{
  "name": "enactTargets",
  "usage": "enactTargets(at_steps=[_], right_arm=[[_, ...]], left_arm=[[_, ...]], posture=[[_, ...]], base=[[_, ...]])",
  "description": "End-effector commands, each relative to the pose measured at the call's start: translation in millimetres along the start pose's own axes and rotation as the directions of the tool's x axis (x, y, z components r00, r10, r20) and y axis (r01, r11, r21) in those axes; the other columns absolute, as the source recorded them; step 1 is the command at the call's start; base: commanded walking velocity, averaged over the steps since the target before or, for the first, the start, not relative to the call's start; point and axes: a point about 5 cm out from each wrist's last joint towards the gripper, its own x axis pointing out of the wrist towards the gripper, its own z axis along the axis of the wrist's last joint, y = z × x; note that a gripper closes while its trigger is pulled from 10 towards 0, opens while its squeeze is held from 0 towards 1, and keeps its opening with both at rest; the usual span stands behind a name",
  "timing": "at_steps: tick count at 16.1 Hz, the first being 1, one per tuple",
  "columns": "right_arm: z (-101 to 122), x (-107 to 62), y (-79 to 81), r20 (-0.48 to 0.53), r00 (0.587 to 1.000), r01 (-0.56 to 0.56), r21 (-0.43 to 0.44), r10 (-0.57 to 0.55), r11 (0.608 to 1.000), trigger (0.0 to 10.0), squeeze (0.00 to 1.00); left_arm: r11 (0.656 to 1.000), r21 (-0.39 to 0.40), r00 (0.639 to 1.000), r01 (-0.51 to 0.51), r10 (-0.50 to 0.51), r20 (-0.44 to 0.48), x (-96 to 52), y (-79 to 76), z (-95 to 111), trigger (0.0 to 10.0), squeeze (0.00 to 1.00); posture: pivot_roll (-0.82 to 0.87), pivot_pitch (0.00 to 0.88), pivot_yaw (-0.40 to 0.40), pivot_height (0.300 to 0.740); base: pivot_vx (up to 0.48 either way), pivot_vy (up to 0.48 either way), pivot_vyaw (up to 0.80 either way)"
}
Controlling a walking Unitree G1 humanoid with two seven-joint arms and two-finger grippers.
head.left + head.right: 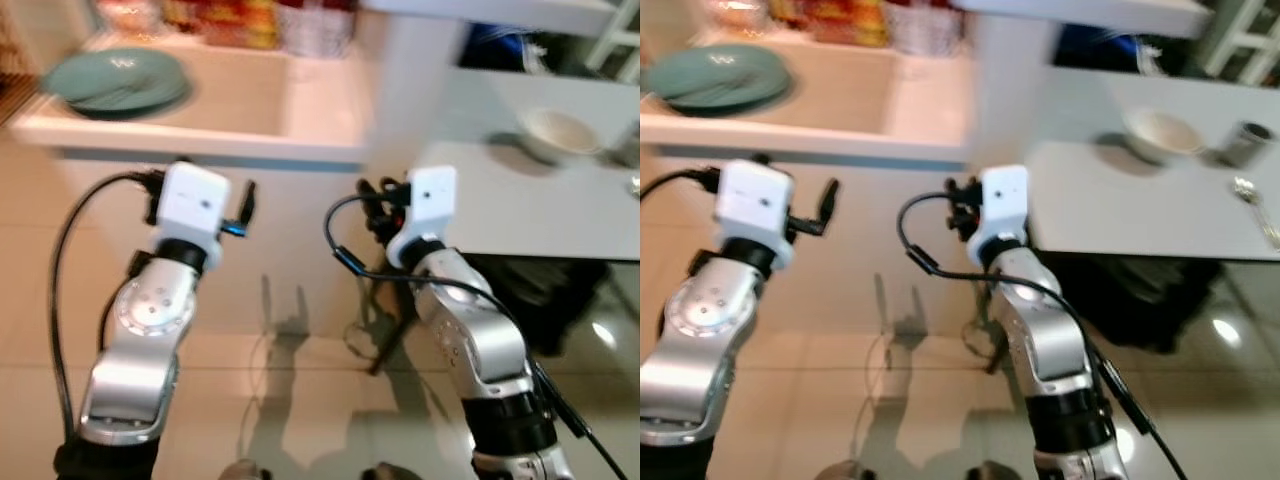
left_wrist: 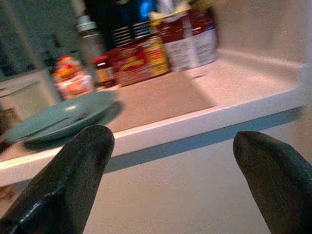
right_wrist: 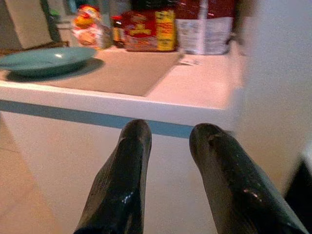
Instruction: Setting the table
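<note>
Here, in the head views, a green plate [image 1: 115, 80] lies on the white bench [image 1: 250, 125], and a bowl [image 1: 1160, 132], cup [image 1: 1246, 143] and spoon [image 1: 1248, 192] sit on the grey table [image 1: 1140, 210] beside that bench. The left wrist view shows the left hand [image 2: 173, 161] released, fingers wide, below the bench edge. The right wrist view shows the right hand [image 3: 168, 141] empty, fingers nearly together, facing the bench

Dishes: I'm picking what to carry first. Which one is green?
The flat green plate on the pink counter; the other dish, a bowl on the grey table, is white.
</note>
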Motion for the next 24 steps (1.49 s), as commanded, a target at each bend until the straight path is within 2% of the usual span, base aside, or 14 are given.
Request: enactTargets(at_steps=[1,4,5,6,7,8,10,15,20,24], right_arm=[[-2.4,-3.4,-11.0,-0.019,0.999,0.046,0.006,-0.046,0.999,10.0,0.0],[-0.3,-1.6,-12.5,-0.013,0.999,0.049,0.015,-0.049,0.999,10.0,0.0],[1.0,-0.6,-12.2,-0.009,0.999,0.047,0.019,-0.046,0.999,10.0,0.0],[2.3,0.4,-11.1,-0.005,0.999,0.044,0.022,-0.044,0.999,10.0,0.0],[6.1,1.4,-9.4,0.008,0.999,0.033,0.023,-0.033,0.999,10.0,0.0],[9.7,2.7,-9.2,0.02,0.999,0.026,0.028,-0.026,0.999,10.0,0.0],[11.5,4.7,-10.1,0.03,0.999,0.014,0.025,-0.015,1.0,10.0,0.0],[17.5,11.2,-6.4,0.052,0.999,-0.016,0.03,0.015,0.999,10.0,0.0],[16.7,16.3,-6.3,0.051,0.999,-0.021,0.048,0.019,0.999,10.0,0.0],[17.8,19.5,-7.8,0.054,0.998,-0.025,0.053,0.022,0.998,10.0,0.0]], left_arm=[[1.0,-0.016,1.0,0.021,-0.021,0.006,0.8,-6.3,2.8,10.0,0.0],[0.999,-0.032,1.0,0.015,-0.014,0.011,2.6,-5.6,5.7,10.0,0.0],[0.998,-0.062,1.0,0.027,-0.026,0.012,2.7,-5.6,7.7,10.0,0.0],[0.987,-0.133,0.995,0.094,-0.095,-0.004,1.0,-10.5,8.7,10.0,0.0],[0.985,-0.136,0.994,0.109,-0.107,0.027,0.9,-11.6,13.3,10.0,0.0],[0.989,-0.116,0.995,0.088,-0.08,0.067,2.6,-9.9,17.6,10.0,0.0],[0.995,-0.082,0.996,0.051,-0.045,0.073,5.7,-5.8,19.1,10.0,0.0],[0.998,-0.061,0.997,-0.014,0.019,0.081,8.0,16.2,23.0,10.0,0.0],[0.999,-0.048,0.996,-0.014,0.018,0.086,9.6,21.5,25.5,10.0,0.0],[0.999,-0.047,0.996,-0.004,0.008,0.087,9.8,19.2,26.8,10.0,0.0]], posture=[[0.03,0.065,-0.055,0.74],[0.04,0.068,-0.053,0.74],[0.03,0.068,-0.056,0.74],[0.03,0.071,-0.053,0.74],[0.02,0.066,-0.053,0.74],[0.02,0.07,-0.053,0.74],[0.04,0.07,-0.057,0.74],[0.03,0.077,-0.072,0.74],[0.04,0.068,-0.065,0.74],[0.05,0.073,-0.069,0.74]], base=[[0.0,0.48,0.0],[0.0,0.48,0.0],[0.0,0.48,0.0],[0.0,0.0,0.0],[0.0,0.0,0.0],[0.0,0.0,0.0],[0.141,0.0,0.0],[0.359,0.0,0.0],[0.421,0.0,-0.17],[0.418,0.0,-0.44]])
